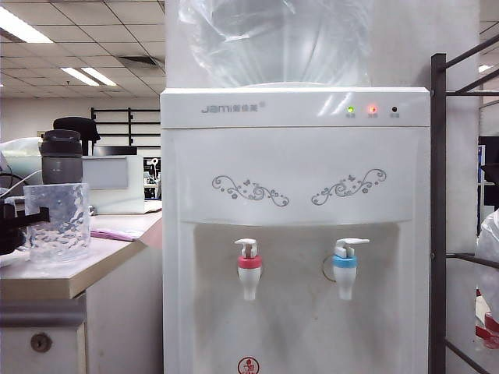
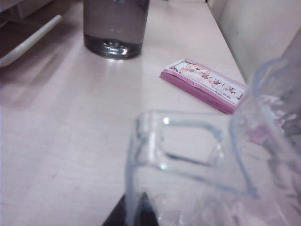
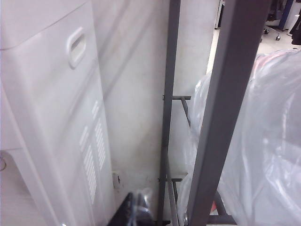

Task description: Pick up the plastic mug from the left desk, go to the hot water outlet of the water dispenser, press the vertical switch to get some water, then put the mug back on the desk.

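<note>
Mug (image 1: 57, 222) upright near the desk (image 1: 70, 280) front edge, its handle clamped in the closed left gripper (image 1: 19, 222), grey bottle (image 1: 61, 158) behind, pink packet (image 2: 204, 84) beside; right gripper (image 3: 134, 212) by a grey rack (image 3: 230, 94), shut and empty.

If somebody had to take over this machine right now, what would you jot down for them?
Left gripper: shut on the plastic mug, which stands on the left desk, not yet lifted.
Right gripper: beside the water dispenser, near a metal rack; shut and empty.
Done: mug grasped.
Left: lift it, carry it under the hot water outlet, press the vertical switch, return the mug to the desk.
</note>
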